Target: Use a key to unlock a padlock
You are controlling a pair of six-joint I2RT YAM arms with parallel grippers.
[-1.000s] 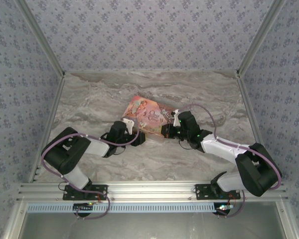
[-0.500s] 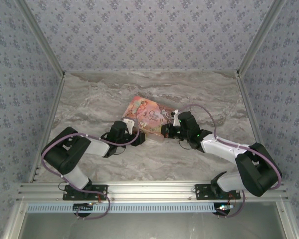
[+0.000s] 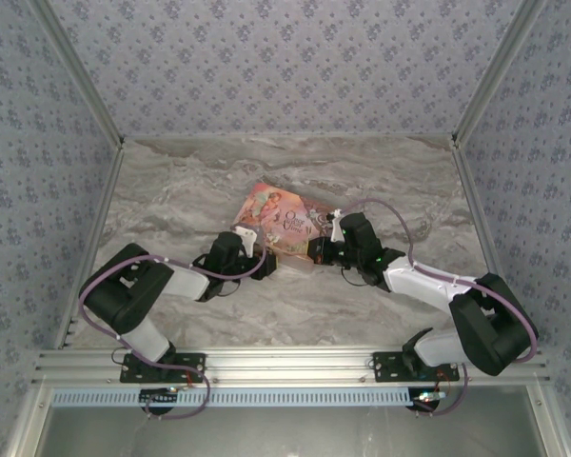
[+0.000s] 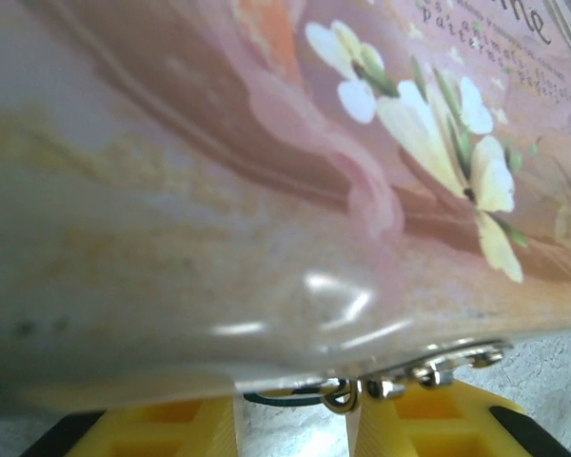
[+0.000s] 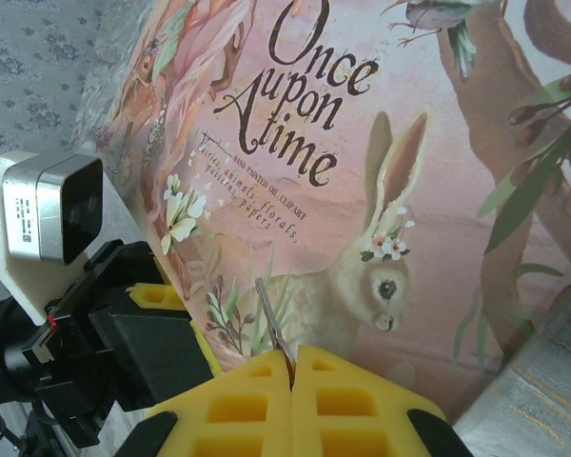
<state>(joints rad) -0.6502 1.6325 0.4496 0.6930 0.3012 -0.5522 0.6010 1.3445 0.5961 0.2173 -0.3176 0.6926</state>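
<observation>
— On the marbled table (image 3: 190,190), what takes up the most room?

— The two arms. The left arm (image 3: 138,286) and the right arm (image 3: 447,290) both reach in to the middle. A pink illustrated box (image 3: 278,221) lies there, its near edge between their grippers. From the right wrist you can read "Once upon A time" on it, above a painted rabbit (image 5: 376,276).

— How does the left gripper stand?

— The left gripper (image 4: 293,411) is tucked close under the box's lower edge. Its yellow fingers (image 4: 162,430) stand a narrow way apart, neither wide nor closed.

— Is anything in that gap?

— A thin dark-teal edge runs across it from one finger to the other and ends at a small silvery ring (image 4: 341,398). I take that for the padlock (image 4: 281,399) and its shackle, just beneath the box. Whether the fingers pinch it or only flank it, I cannot tell. A small silvery fitting (image 4: 447,362) sits on the box's edge just beside the ring.

— And the right gripper?

— The right gripper (image 5: 292,360) has its yellow pads (image 5: 238,409) pressed fully together. The key (image 5: 271,319), a thin silvery sliver, is pinched between their tips and sticks up from them. It tilts a little to the left in front of the box's face, below and left of the rabbit.

— Do the grippers touch?

— No. From above they sit near each other at the box's near edge, but apart.
</observation>
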